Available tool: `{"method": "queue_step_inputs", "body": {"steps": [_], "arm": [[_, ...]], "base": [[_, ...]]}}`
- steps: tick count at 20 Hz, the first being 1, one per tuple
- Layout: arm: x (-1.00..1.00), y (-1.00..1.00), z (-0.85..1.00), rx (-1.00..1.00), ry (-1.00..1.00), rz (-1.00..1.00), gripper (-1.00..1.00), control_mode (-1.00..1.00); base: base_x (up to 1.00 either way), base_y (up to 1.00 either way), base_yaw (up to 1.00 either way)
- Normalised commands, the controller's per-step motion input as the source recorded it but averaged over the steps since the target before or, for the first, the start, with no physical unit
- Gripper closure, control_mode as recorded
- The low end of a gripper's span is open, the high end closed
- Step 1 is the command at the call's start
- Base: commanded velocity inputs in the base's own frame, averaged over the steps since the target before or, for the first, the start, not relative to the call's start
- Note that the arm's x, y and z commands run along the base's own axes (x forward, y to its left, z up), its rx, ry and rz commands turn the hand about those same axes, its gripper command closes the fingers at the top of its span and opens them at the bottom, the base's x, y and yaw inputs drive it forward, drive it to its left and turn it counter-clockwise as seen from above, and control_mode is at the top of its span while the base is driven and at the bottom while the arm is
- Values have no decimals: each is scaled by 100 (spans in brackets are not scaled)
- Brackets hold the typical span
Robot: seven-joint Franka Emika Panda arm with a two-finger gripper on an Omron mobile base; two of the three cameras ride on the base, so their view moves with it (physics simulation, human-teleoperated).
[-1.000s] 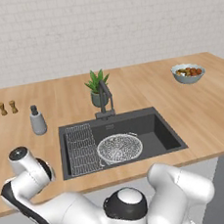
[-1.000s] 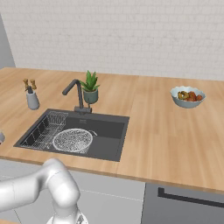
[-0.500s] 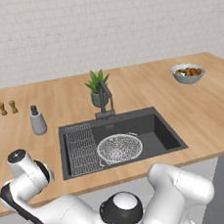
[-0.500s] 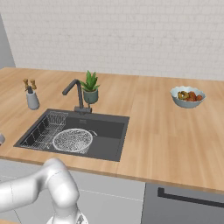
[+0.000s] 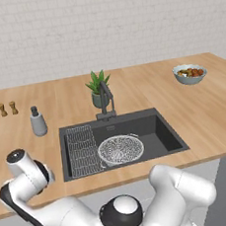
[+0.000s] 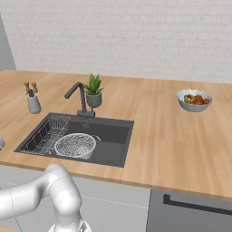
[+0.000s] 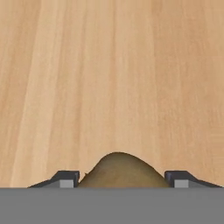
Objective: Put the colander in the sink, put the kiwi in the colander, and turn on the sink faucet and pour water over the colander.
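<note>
**Kiwi between the fingers, colander already in the sink**

In the hand view the kiwi (image 7: 119, 171) lay on the wooden counter (image 7: 109, 78) directly between the two dark fingertips (image 7: 65, 178) of the gripper (image 7: 119, 180), which stood on either side of it; whether they pressed on the fruit or merely flanked it could not be told. Farther off, the colander (image 5: 120, 149) sat in the sink (image 5: 159, 129), just beside the flat wire rack (image 5: 82, 149) at the basin's left end. The sink faucet (image 5: 106, 98) stood at the rear rim with a potted plant (image 5: 98, 87) just behind it. A soap dispenser (image 5: 37, 121) and two small shakers (image 5: 7, 108) stood left of the sink, and a fruit bowl (image 5: 189, 74) well away at the far right
</note>
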Motion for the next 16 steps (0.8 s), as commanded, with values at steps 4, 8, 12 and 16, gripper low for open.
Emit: {"method": "queue_step_inputs", "body": {"steps": [4,8,12,16], "arm": [[-5,-80,66,6,-15,-8,100,-100],[0,-100,74,6,-15,-11,100,-100],[0,-100,50,3,-16,-9,100,-100],[8,-100,14,0,-6,-14,100,-100]], "base": [[0,0,0],[0,0,0],[0,0,0],[0,0,0]]}}
